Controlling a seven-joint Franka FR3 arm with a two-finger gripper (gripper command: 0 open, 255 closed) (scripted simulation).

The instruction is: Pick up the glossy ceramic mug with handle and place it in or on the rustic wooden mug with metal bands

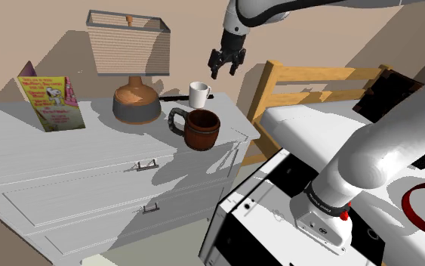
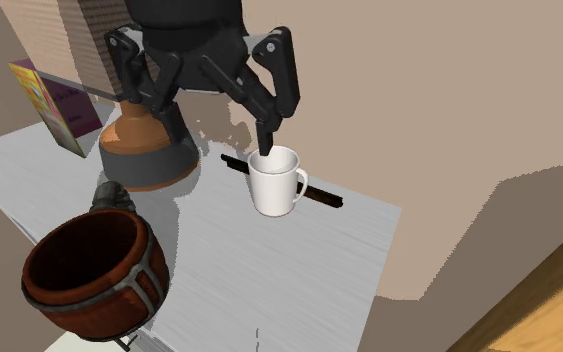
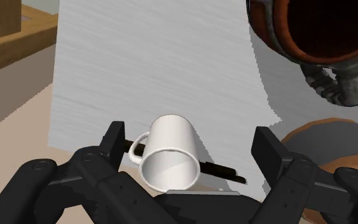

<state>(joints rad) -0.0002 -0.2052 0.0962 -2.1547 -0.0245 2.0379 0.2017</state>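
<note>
A white glossy mug with a handle stands upright on the white dresser top, in front of a black pen. My black gripper hangs open just above it, tilted. In the wrist view the mug lies between my spread fingers without either touching it. One fingertip is close over the mug's rim. The brown wooden mug with metal bands and a dark handle stands upright and empty nearer the dresser's front edge, also seen large in the second exterior view.
A table lamp with a round brown base stands behind the wooden mug. A colourful book leans at the shoulder view's left. The dresser's side edge is close to the white mug. Beyond it are a wooden bed frame and mattress.
</note>
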